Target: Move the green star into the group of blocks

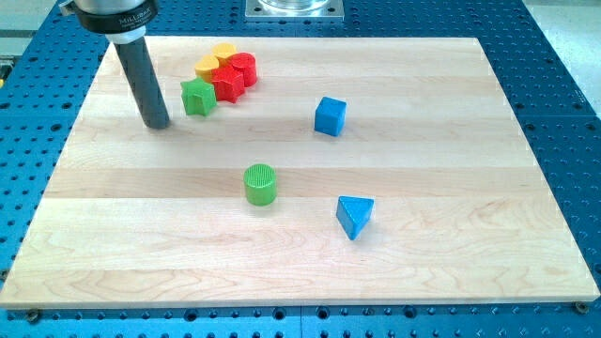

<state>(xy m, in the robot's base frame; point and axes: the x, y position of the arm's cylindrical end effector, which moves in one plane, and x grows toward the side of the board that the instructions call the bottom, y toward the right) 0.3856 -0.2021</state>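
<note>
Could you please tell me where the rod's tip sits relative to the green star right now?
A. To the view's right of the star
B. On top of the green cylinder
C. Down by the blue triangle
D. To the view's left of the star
D: my tip stands just to the view's left of the green star, which sits at the left edge of the group of red and yellow blocks.

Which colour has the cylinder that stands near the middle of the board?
The cylinder is green; the camera view, the only one, shows it clearly.
</note>
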